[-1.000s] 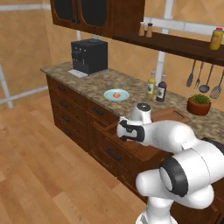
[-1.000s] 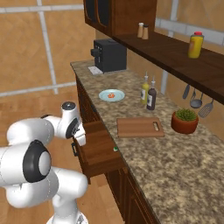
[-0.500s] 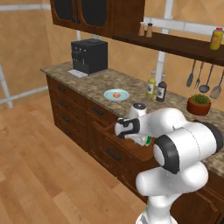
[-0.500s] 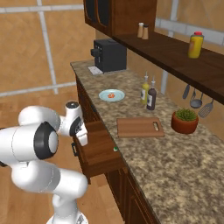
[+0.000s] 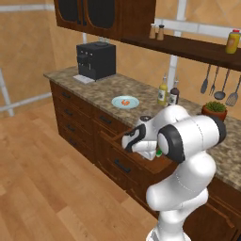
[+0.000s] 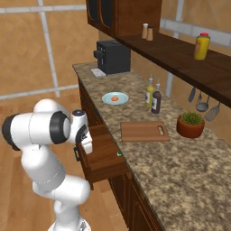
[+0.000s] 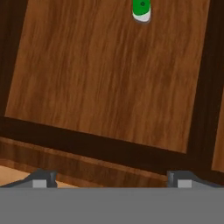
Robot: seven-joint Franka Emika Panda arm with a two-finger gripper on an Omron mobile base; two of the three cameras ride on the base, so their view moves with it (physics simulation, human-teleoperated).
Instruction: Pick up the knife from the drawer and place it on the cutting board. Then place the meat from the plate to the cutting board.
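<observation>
Fingers point(image 7: 43, 178) of the gripper point(image 7: 111, 179) stand wide apart and hold nothing; they hang above the front edge of the open drawer point(image 7: 109, 78), looking down into it. I judge that the first step is in hand: reaching for the knife point(image 7: 141, 9), which lies at the far side of the drawer's wooden floor, well apart from the fingers. The next move should carry the hand farther over the drawer and lower it onto the green handle. The drawer floor around the knife is bare, and its walls are well clear of the knife's visible end. The cutting board point(image 6: 143, 131) lies on the counter point(image 6: 189, 167) beyond the drawer, and the meat point(image 5: 124, 100) is on the plate point(image 5: 117, 103), farther left.
</observation>
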